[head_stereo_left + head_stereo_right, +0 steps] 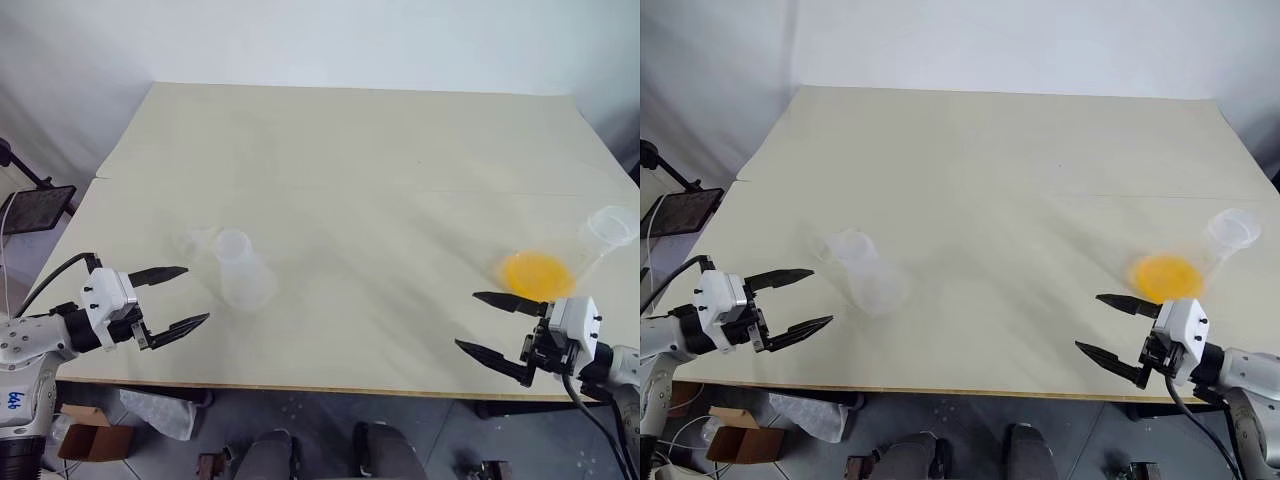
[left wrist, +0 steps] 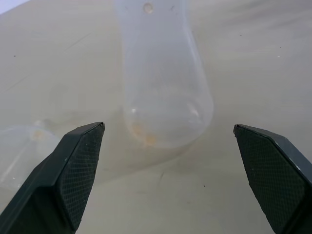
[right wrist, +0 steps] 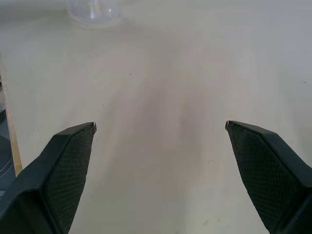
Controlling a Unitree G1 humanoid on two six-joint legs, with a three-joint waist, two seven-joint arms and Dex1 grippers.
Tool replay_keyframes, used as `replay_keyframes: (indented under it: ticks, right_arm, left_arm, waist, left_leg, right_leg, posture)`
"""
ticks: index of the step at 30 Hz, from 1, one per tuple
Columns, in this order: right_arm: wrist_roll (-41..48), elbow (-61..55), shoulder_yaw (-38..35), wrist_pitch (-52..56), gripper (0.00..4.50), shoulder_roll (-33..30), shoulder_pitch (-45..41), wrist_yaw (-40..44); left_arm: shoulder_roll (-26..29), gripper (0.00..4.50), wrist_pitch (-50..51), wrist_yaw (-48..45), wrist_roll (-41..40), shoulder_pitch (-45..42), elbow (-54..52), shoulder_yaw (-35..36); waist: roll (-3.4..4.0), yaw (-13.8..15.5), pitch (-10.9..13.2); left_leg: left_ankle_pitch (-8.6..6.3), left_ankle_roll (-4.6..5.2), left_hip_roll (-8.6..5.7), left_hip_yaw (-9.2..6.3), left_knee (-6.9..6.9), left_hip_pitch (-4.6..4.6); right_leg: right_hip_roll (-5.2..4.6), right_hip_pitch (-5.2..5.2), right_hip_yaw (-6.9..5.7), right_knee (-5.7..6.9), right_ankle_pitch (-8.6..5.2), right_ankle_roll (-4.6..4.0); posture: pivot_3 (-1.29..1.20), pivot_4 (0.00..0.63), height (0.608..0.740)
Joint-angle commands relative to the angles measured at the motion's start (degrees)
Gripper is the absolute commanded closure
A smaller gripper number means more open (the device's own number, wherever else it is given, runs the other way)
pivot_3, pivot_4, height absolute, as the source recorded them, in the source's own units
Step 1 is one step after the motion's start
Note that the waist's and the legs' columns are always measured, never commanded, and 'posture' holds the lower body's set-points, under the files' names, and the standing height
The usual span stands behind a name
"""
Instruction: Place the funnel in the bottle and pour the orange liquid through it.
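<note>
The bottle (image 1: 243, 270) stands upright just ahead of the wide-open, empty left gripper (image 1: 178, 297), at about its two o'clock, with the faint funnel (image 1: 196, 240) touching the bottle's nine o'clock side, so the left arm is nearer than the equally wide, empty right gripper (image 1: 490, 324) beside the orange liquid (image 1: 537, 273).

A bare lab-style test room.
A plain pale counter (image 1: 350, 150) stood against a white wall (image 1: 350, 40), with clear plastic labware, a flask (image 1: 243, 270) among it.
</note>
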Motion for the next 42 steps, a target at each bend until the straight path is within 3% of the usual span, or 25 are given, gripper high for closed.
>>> replay_keyframes:
  ticks: [1, 15, 26, 30, 36, 42]
  right_arm:
    - [0.81, -0.99, -1.79, -0.78, 0.04, 0.07, -0.19, -0.25]
    - [1.51, -1.18, 0.38, -0.26, 0.04, 1.72, -2.53, -0.18]
    - [8.84, -17.78, 7.35, 11.72, 0.04, 3.81, -8.63, -7.29]
    - [9.77, -18.96, 7.71, 13.47, 0.04, 3.50, -9.72, -8.09]
    - [9.44, -18.23, 6.14, 13.95, 0.04, 2.77, -7.79, -7.51]
    - [8.48, -17.47, 4.69, 13.21, 0.04, 3.10, -5.34, -8.06]
  left_arm:
    - [-0.05, 0.00, -1.02, 0.68, 0.24, 0.12, -0.53, 0.54]
    - [-0.93, 0.00, 2.69, 0.84, -5.16, 0.32, -0.08, 3.67]
    - [-3.17, 0.00, -0.50, -0.61, -6.47, 9.97, 9.10, 13.40]
    - [-3.33, 0.00, 2.73, -1.30, -9.04, 9.19, 4.50, 12.29]
    - [-3.03, 0.00, 12.44, 2.88, -12.20, 2.07, -7.46, 5.22]
    - [-3.90, 0.00, 18.08, 7.16, -10.27, -7.25, -8.13, -1.98]
  waist:
    - [0.00, 0.01, 0.00]
    - [0.01, -0.04, 0.00]
    - [0.13, -0.76, 0.09]
    - [0.07, 0.29, 0.11]
    - [0.07, 0.69, 0.11]
    - [0.08, -0.29, 0.12]
  left_leg:
    - [0.00, 0.00, 0.00, 0.00, 0.00, 0.00]
    - [0.00, 0.00, 0.01, 0.00, 0.00, 0.00]
    - [-0.06, 0.00, 0.05, -0.01, -0.03, 0.00]
    - [-0.15, 0.05, 0.03, -0.03, -0.01, 0.00]
    - [-0.19, 0.04, -0.01, -0.11, -0.01, -0.01]
    - [-0.19, 0.03, 0.00, -0.01, -0.02, 0.00]
  right_leg:
    - [0.00, 0.00, 0.00, 0.00, 0.00, 0.00]
    - [0.00, 0.00, 0.00, 0.00, 0.00, 0.00]
    - [0.00, -0.03, -0.04, -0.01, -0.01, -0.01]
    - [-0.07, 0.02, -0.04, -0.08, -0.01, -0.02]
    - [-0.08, 0.06, -0.04, -0.12, -0.01, -0.02]
    - [0.00, 0.03, -0.11, 0.07, -0.01, -0.01]
  posture:
    - [0.00, 0.150, 0.740]
    - [0.00, 0.150, 0.740]
    - [0.00, 0.150, 0.740]
    - [0.00, 0.150, 0.740]
    - [0.00, 0.150, 0.740]
    - [0.00, 0.150, 0.740]
